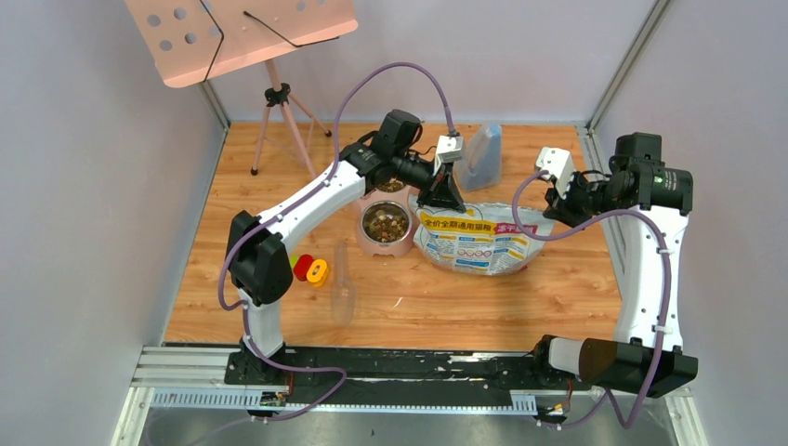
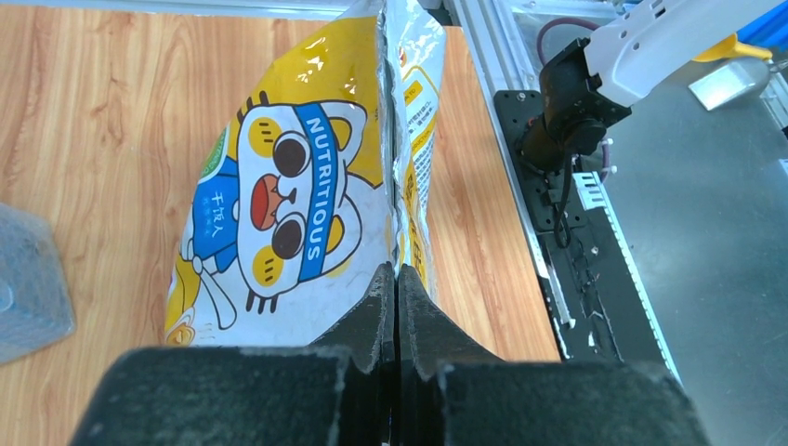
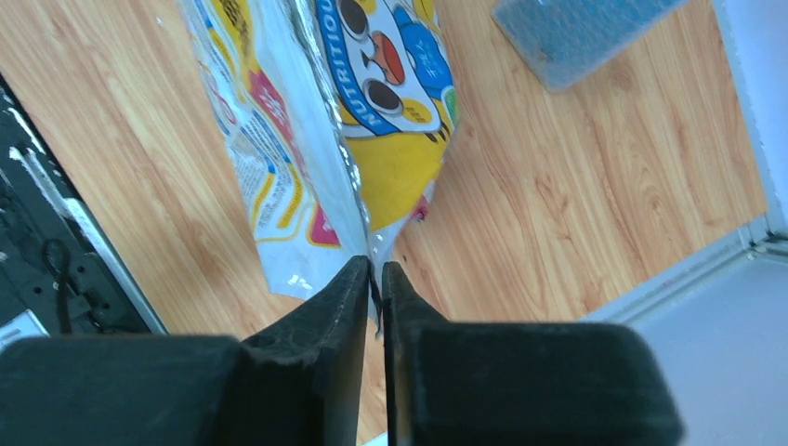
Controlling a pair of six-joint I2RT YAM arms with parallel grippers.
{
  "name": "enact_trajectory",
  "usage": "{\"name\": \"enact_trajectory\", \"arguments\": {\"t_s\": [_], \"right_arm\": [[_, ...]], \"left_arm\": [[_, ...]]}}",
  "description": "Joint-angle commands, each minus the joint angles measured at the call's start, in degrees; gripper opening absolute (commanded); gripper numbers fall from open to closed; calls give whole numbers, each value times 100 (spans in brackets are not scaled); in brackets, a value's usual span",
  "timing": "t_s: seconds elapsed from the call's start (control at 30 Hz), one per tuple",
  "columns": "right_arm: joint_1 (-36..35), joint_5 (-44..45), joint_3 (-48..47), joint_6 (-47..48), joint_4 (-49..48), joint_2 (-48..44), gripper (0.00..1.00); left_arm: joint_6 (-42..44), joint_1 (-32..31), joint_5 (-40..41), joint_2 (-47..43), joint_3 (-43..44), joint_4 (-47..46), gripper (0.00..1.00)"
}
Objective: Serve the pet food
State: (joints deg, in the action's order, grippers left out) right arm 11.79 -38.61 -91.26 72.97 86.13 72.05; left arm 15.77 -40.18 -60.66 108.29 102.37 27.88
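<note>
The pet food (image 1: 386, 223) is a heap of brown kibble in a pink bowl (image 1: 385, 246) at mid table. To the bowl's right, the printed pet food bag (image 1: 479, 240) is held up between both arms. My left gripper (image 1: 444, 198) is shut on the bag's left edge. In the left wrist view the fingertips (image 2: 397, 271) pinch the seam of the bag (image 2: 297, 186) with its cartoon cat. My right gripper (image 1: 558, 212) is shut on the right edge. Its tips (image 3: 374, 265) squeeze a foil corner of the bag (image 3: 372, 93).
A red-and-yellow toy (image 1: 309, 269) and a clear plastic scoop (image 1: 342, 288) lie left of the bowl. A grey-blue container (image 1: 480, 156) stands behind the bag. A pink music stand (image 1: 237, 32) on a tripod (image 1: 279, 121) occupies the back left. Grey walls enclose the table.
</note>
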Motion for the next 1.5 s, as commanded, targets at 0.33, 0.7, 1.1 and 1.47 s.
{"name": "enact_trajectory", "arguments": {"t_s": [0.33,0.7,1.1,1.47], "right_arm": [[113,-76,85,340,69,114,2],[-658,-1201,-108,-830,-544,281,41],[-1665,-2080,814,-3361,-2812,419,40],[-2033,-2118,1325,-3531,-2964,287,35]], "left_arm": [[-311,37,-122,-89,186,-201,0],[-621,28,-130,-85,145,-478,0],[8,213,-533,-93,611,1017,44],[240,794,-599,-547,-238,1141,33]]}}
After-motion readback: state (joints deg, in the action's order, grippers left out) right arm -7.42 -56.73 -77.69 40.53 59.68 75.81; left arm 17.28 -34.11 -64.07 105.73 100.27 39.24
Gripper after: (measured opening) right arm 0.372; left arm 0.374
